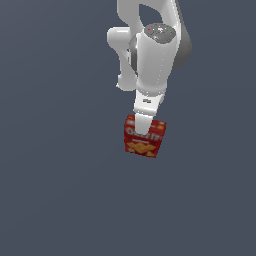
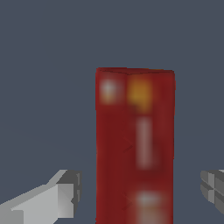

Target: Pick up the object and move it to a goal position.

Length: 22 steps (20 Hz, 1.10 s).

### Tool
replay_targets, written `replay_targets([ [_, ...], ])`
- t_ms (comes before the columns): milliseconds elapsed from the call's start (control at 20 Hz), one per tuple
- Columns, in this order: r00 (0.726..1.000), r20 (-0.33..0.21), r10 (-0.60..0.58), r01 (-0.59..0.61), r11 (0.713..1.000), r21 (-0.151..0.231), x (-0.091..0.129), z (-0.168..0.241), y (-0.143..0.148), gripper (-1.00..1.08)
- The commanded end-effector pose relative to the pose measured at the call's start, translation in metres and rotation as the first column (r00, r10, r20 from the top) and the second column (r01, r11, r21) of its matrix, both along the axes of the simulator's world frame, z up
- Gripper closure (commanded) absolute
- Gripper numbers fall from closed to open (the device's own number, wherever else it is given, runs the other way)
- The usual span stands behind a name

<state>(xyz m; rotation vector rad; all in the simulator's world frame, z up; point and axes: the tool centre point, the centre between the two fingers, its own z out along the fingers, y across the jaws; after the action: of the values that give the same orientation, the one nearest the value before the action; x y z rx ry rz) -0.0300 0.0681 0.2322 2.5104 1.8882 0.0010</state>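
The red cracker box (image 1: 145,140) stands on the grey floor in the exterior view, its front with white lettering and orange crackers facing the camera. My gripper (image 1: 142,124) hangs straight down over the box's top edge. In the wrist view the box's narrow red face (image 2: 134,131) sits between my two grey fingers. One finger (image 2: 61,197) is on one side and the other finger (image 2: 213,189) on the opposite side. A gap shows between each finger and the box. My gripper (image 2: 139,192) is open and straddles the box.
The flat grey floor (image 1: 55,190) spreads around the box on all sides. The white arm (image 1: 152,55) rises above the box toward the top of the exterior view.
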Motion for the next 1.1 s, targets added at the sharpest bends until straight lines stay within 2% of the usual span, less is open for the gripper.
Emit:
replay_targets([
  [0, 1.000, -0.001, 0.001, -0.001, 1.000, 0.000, -0.001, -0.010, 0.000, -0.92],
  [500, 1.000, -0.001, 0.004, -0.004, 1.000, 0.000, 0.000, -0.040, 0.000, -0.92],
  [550, 1.000, -0.001, 0.004, -0.004, 1.000, 0.000, 0.000, -0.040, 0.000, 1.08],
  [1050, 1.000, 0.000, 0.003, -0.003, 1.000, 0.000, 0.000, -0.039, 0.000, 1.08],
])
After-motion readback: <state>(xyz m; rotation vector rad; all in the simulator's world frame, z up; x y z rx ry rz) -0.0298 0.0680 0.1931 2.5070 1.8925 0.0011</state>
